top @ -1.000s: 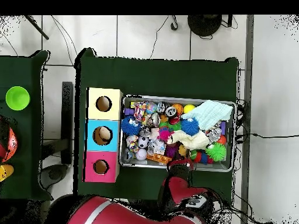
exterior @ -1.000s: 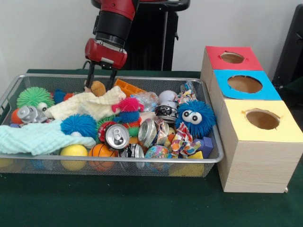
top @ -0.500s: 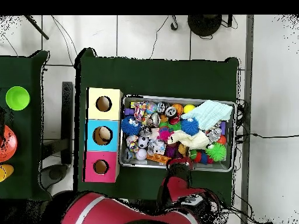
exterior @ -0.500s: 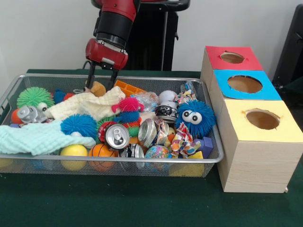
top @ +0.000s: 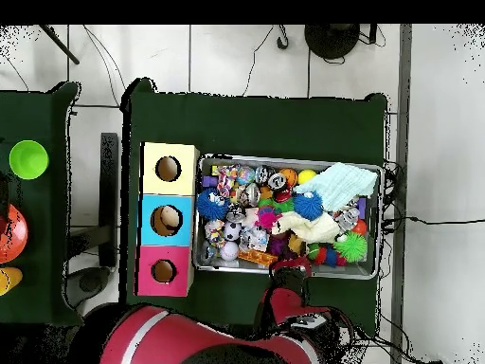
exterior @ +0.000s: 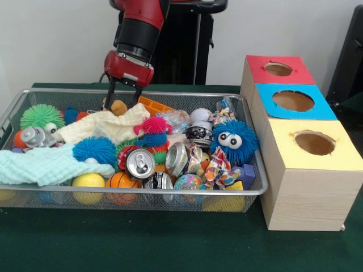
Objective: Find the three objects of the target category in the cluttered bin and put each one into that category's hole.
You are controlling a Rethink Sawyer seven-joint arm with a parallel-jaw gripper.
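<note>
From the front, my gripper (exterior: 123, 96) hangs over the far edge of the bin (exterior: 170, 194), left of its middle. Its two dark fingers (exterior: 110, 92) point down and stand apart, with a small brown plush toy (exterior: 118, 106) between their tips. I cannot tell whether the tips press on the toy or only flank it. The toy lies behind a cream cloth (exterior: 105, 125), just beside an orange block (exterior: 152, 104) on its right.

The bin sits on the green bench (exterior: 142, 241) and is packed with clutter. A pale mint cloth (exterior: 45, 165) drapes over its near left corner, a green spiky ball (exterior: 41, 115) lies at far left, and a blue fuzzy ball with eyes (exterior: 234, 140) sits at the right end. A soda can (exterior: 140, 164) lies near the middle, facing me end-on.

The hole (exterior: 278, 69) with the red surround tops the farthest of three wooden boxes right of the bin. It is well apart from my gripper, off to the right at about the same depth.

From overhead, my arm (top: 284, 308) reaches up from the bottom and covers the gripper, so its state does not show here. The bin (top: 289, 272) lies mid-bench. The red hole (top: 164, 271) is to its left, at the end of the box row nearest my base.
</note>
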